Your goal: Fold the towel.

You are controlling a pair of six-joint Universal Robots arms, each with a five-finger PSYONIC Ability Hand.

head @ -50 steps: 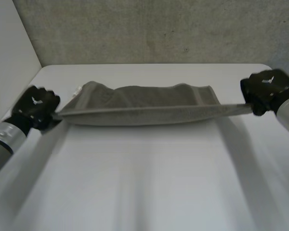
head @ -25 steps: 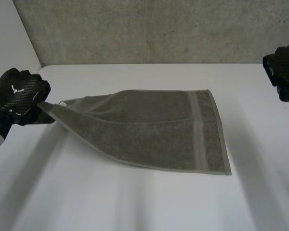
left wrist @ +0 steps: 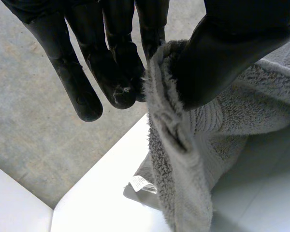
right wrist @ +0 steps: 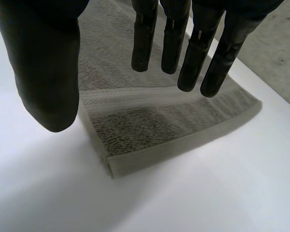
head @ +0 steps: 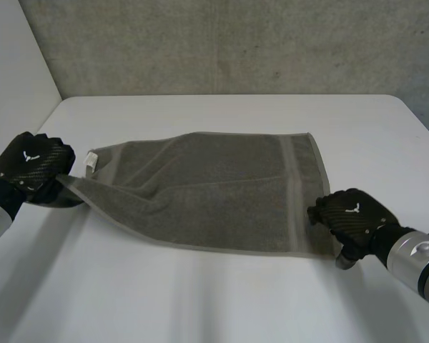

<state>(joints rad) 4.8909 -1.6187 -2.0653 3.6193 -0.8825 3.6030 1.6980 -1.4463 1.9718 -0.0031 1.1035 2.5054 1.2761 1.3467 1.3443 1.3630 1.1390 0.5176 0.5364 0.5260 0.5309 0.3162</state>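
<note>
left robot hand (head: pixel 32 163) has the towel (head: pixel 214 182) corner pinched between thumb and fingers over at 9 o'clock, lifted just off the surface (head: pixel 200 300). i'd guess that's so that side is taut and ready to carry over for the fold. rest of the grey towel lies flat mid-surface, with a little white label (head: pixel 91 160) poking out by that corner. right robot hand (head: pixel 350 213) hovers at the towel's 4 o'clock corner, palm down, fingers straight and spread, gripping nothing. looks poised to grab it.

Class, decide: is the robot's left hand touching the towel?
Touching. The left wrist view shows the left hand pinching the towel between thumb and fingers.
</note>
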